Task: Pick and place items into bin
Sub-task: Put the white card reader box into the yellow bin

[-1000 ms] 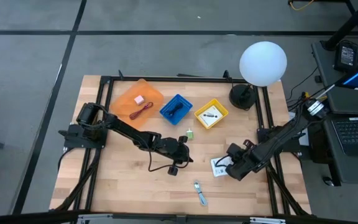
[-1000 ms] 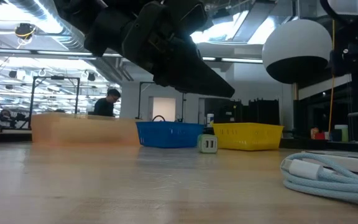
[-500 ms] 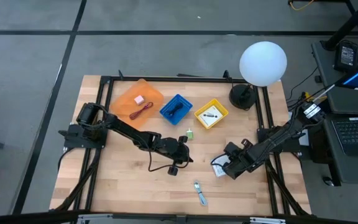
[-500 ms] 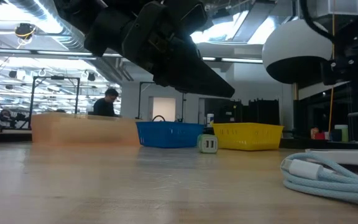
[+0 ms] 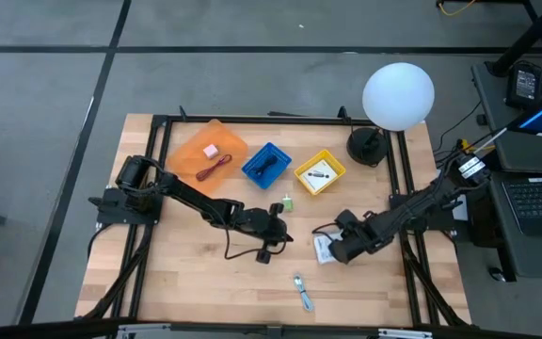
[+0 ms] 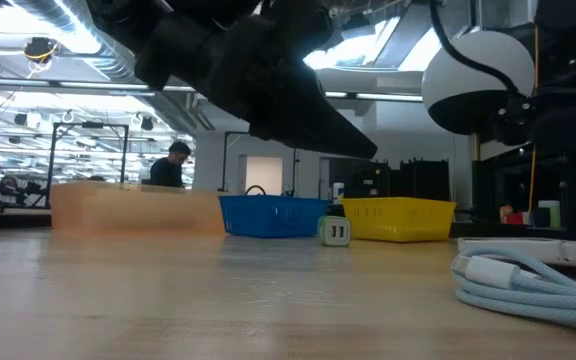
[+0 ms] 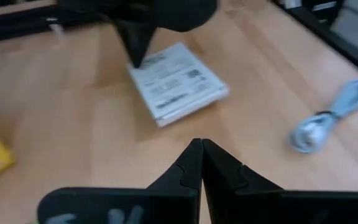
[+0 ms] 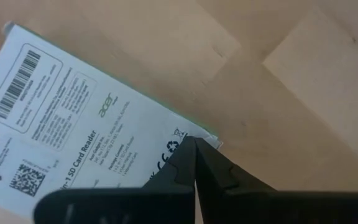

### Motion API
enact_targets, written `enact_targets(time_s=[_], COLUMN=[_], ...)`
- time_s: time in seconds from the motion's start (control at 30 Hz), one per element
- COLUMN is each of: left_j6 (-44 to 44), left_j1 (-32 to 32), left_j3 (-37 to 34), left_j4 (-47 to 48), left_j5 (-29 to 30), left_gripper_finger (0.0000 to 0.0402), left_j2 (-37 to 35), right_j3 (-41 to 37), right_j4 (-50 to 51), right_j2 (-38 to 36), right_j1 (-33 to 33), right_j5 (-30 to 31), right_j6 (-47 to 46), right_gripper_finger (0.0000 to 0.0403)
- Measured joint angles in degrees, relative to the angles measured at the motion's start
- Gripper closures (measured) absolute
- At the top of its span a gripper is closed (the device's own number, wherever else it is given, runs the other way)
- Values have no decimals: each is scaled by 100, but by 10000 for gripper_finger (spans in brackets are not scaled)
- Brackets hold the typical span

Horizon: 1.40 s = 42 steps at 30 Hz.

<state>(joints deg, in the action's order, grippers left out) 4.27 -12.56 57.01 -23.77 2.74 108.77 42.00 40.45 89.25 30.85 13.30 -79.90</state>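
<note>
The white printed packet [image 5: 321,248] lies flat on the wooden table right of the middle, and my right gripper [image 5: 331,248] stands over it, shut. Its fingertips [image 8: 194,142] sit at one corner of the packet [image 8: 73,124]. My left gripper [image 5: 280,234] hovers shut above the table's middle and points toward the packet [image 7: 176,81]. The orange tray [image 5: 192,141] holds a pink block [image 5: 211,150] and a red cord [image 5: 216,168]. A black cable lies in the blue bin [image 5: 266,163]. A tiny green piece [image 5: 288,201] and a light-blue coiled cable lie loose. My right gripper touches the packet with its shut fingertips on the printed face, at a corner [image 8: 182,134]. The fingers [image 7: 135,46] come from above, pointing steeply down. The packet stays flat on the table.
A yellow bin [image 5: 319,172] with a small item stands beside the blue one. A white globe lamp [image 5: 398,94] stands at the far right corner. A pale coiled cable [image 6: 528,285] lies near the low camera. A black frame rims the table.
My right gripper has moved toward the table's left and a little down, from beside the packet onto it, rolling somewhat about its own line. It has stayed shut.
</note>
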Motion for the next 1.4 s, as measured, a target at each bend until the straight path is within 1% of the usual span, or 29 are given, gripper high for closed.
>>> enact_targets(time_s=[0.13, 0.27, 0.57, 0.77, 1.2, 1.4], left_j6=[105, 149, 153, 151, 151, 151], left_j1=[0, 0, 0, 0, -28, -26], left_j3=[-2, -2, -4, -7, -7, -7], left_j4=[0, 0, 2, 4, 122, 131], left_j5=[381, 501, 512, 512, 510, 510], left_gripper_finger=[398, 398, 397, 398, 398, 398], left_j2=[0, -2, -2, -2, -4, -4], right_j3=[0, 0, -4, 18, 108, 122], right_j4=[-68, -232, -274, -330, -260, -76], right_j2=[0, 0, 5, -20, -377, -579], right_j1=[-92, -192, -343, -343, -343, -343], right_j5=[-111, -214, -302, -179, 19, 147], right_j6=[-87, -109, -112, -79, 159, 253], right_gripper_finger=[403, 403, 403, 403, 402, 402])
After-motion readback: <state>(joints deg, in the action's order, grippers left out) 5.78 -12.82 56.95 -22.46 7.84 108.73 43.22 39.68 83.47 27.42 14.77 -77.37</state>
